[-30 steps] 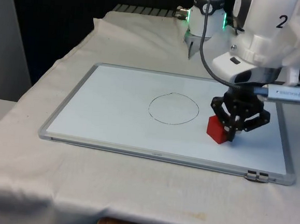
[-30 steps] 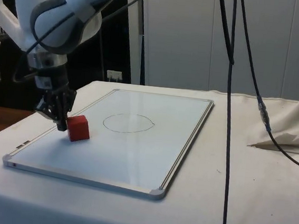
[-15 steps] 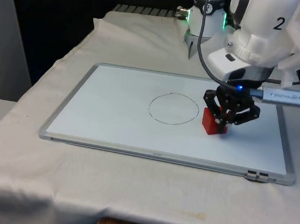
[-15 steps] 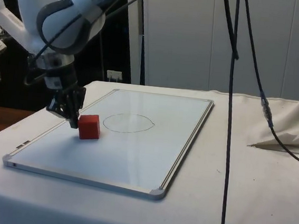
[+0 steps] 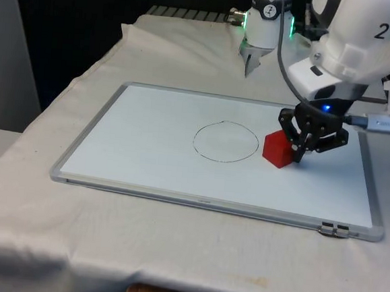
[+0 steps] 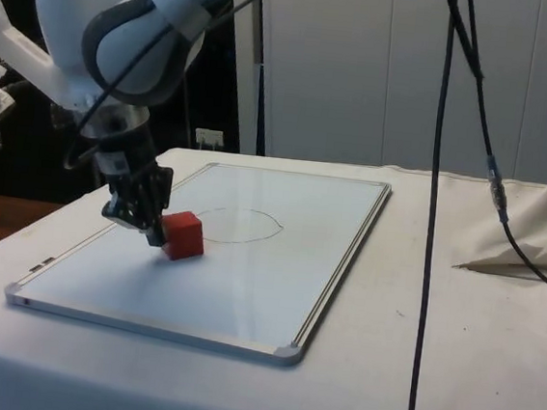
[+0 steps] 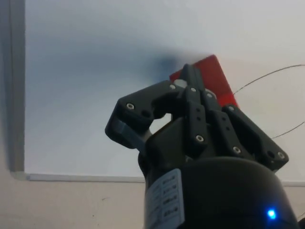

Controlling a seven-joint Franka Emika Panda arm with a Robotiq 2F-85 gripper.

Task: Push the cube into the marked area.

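A red cube [image 5: 276, 149] lies on the whiteboard [image 5: 148, 135], just outside the hand-drawn circle [image 5: 226, 141] on the front view's right. My gripper [image 5: 296, 156] is shut, and its tips rest against the cube's face that points away from the circle. From the side, the gripper [image 6: 155, 235] stands low on the board, touching the cube [image 6: 184, 234], which sits at the circle's [image 6: 242, 226] near rim. In the wrist view the closed fingertips [image 7: 189, 71] press on the cube [image 7: 209, 76], and an arc of the circle line runs beside it.
The whiteboard's metal frame [image 5: 211, 203] runs around the work area on the white cloth. A black cable [image 6: 429, 230] hangs down in the side view. A bunched piece of cloth [image 6: 533, 230] lies to one side of the table.
The gripper has pushed the cube across the board towards the circle, from a short way off up to the circle's rim. The fingers stayed shut.
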